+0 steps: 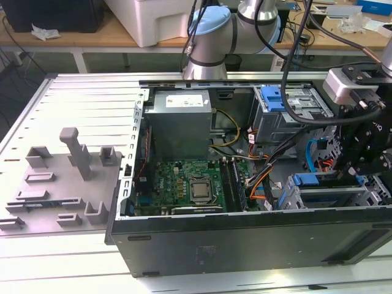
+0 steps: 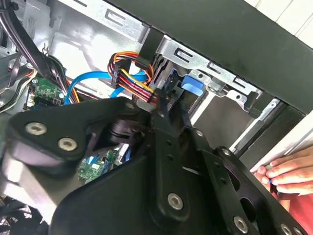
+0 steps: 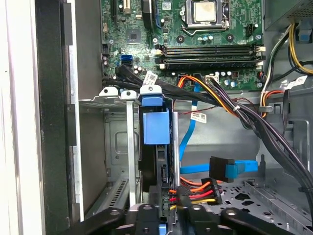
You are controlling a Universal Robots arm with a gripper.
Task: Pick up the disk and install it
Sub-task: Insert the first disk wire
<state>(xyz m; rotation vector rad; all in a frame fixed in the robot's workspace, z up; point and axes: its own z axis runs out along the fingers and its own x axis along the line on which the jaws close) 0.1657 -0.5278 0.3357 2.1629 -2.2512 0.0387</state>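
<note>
Inside your cage (image 3: 113, 93) the gripper (image 3: 164, 208) releases the disk (image 3: 155, 142) (edge-on), walls close either side.

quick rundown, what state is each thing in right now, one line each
black computer case: side panel off, inside exposed
silver hard drive in its blue plastic carrier: standing on edge in the silver metal drive cage, blue tab outward
black gripper: at the drive's near edge
blue data cable with black plug: loose, plugged into nothing
processor socket: bare, no cooler on it
hand: off the case, holding a small object
</note>
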